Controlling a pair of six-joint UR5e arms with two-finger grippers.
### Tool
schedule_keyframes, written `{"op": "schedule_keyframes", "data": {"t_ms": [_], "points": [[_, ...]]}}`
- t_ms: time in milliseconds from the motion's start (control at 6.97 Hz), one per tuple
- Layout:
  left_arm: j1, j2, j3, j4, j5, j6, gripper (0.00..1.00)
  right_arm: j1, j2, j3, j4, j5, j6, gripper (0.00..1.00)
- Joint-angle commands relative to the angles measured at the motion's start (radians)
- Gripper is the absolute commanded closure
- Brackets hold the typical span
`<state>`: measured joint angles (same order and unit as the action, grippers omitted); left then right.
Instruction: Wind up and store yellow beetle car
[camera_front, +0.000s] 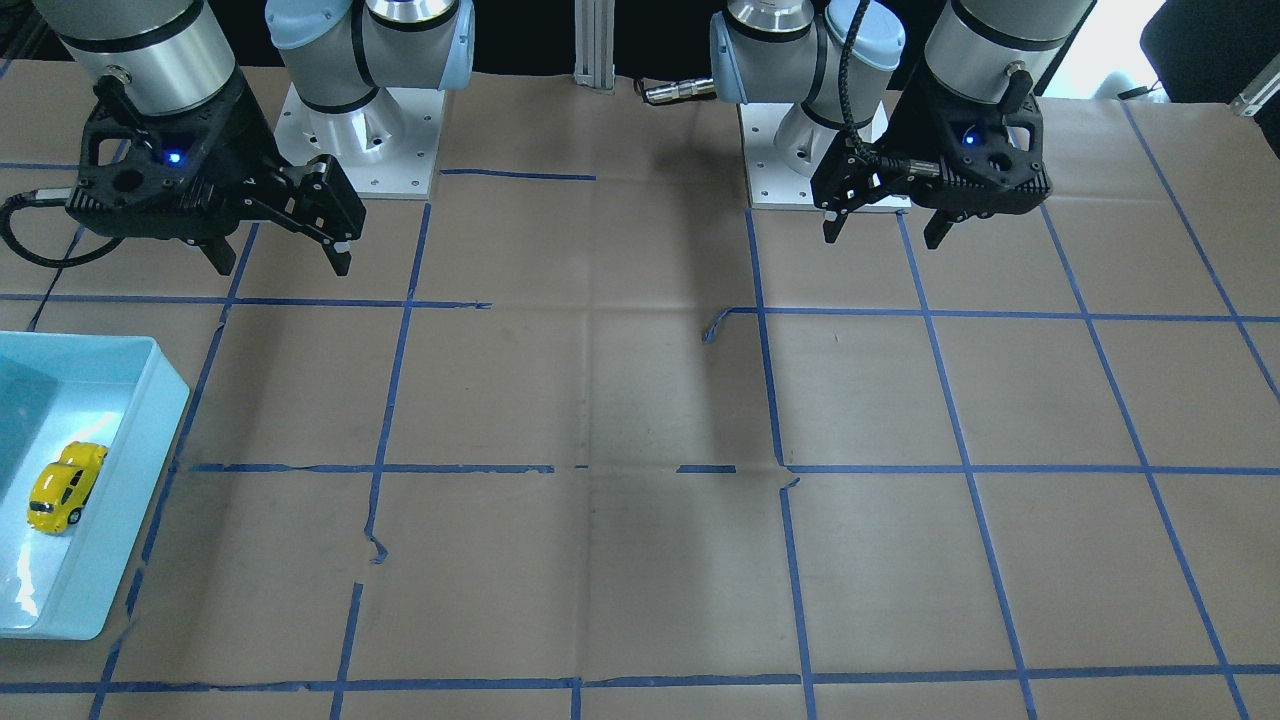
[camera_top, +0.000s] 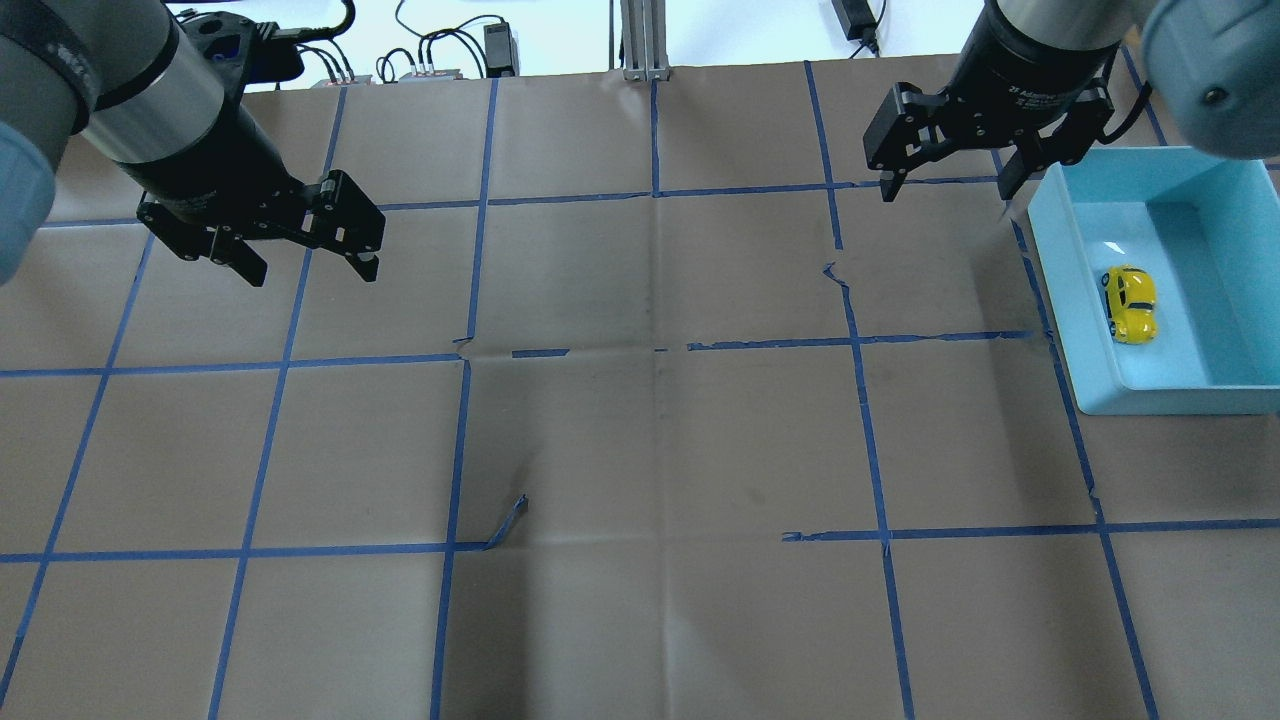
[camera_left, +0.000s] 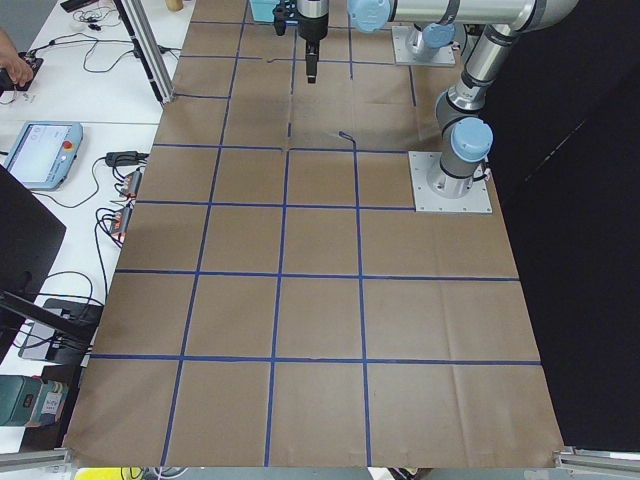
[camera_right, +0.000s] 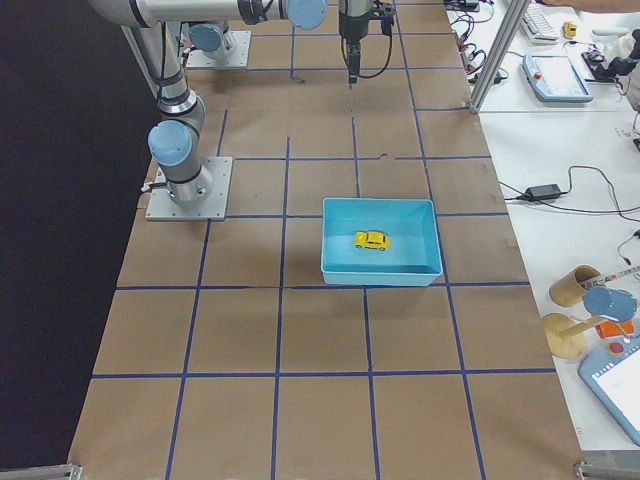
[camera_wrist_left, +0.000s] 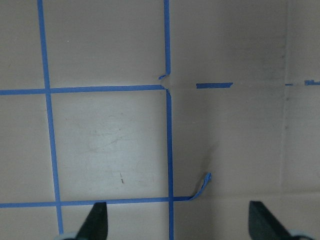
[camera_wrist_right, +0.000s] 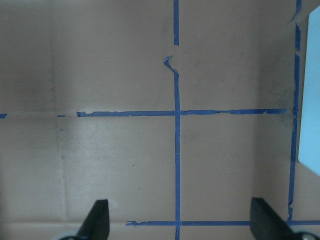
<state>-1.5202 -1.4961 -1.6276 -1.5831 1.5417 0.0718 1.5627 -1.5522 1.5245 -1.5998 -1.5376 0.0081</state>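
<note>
The yellow beetle car (camera_front: 66, 487) lies inside the light-blue bin (camera_front: 150, 430) at the table's end on my right. It also shows in the overhead view (camera_top: 1131, 303) and in the exterior right view (camera_right: 372, 240). My right gripper (camera_top: 946, 190) is open and empty, held high above the table beside the bin's (camera_top: 1060, 290) far corner; it also shows in the front view (camera_front: 282, 266). My left gripper (camera_top: 312, 272) is open and empty, raised over the other half of the table, as the front view (camera_front: 882, 238) confirms. Both wrist views show only bare paper between the open fingertips.
Brown paper with a blue tape grid covers the table. A peeled tape curl (camera_top: 508, 520) sticks up near the left arm's side. The two arm bases (camera_front: 360, 130) (camera_front: 820, 150) stand at the robot's edge. The bin's edge (camera_wrist_right: 312, 100) shows in the right wrist view.
</note>
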Motion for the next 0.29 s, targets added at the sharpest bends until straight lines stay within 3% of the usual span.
{"op": "schedule_keyframes", "data": {"t_ms": [0,144], "points": [[0.0,-0.001,0.0,0.0,0.0,0.0,0.0,0.0,-0.006,0.0,0.0,0.001,0.021,0.0],[-0.002,0.0,0.0,0.0,0.0,0.0,0.0,0.0,-0.006,-0.001,0.0,-0.001,0.024,0.0]]}}
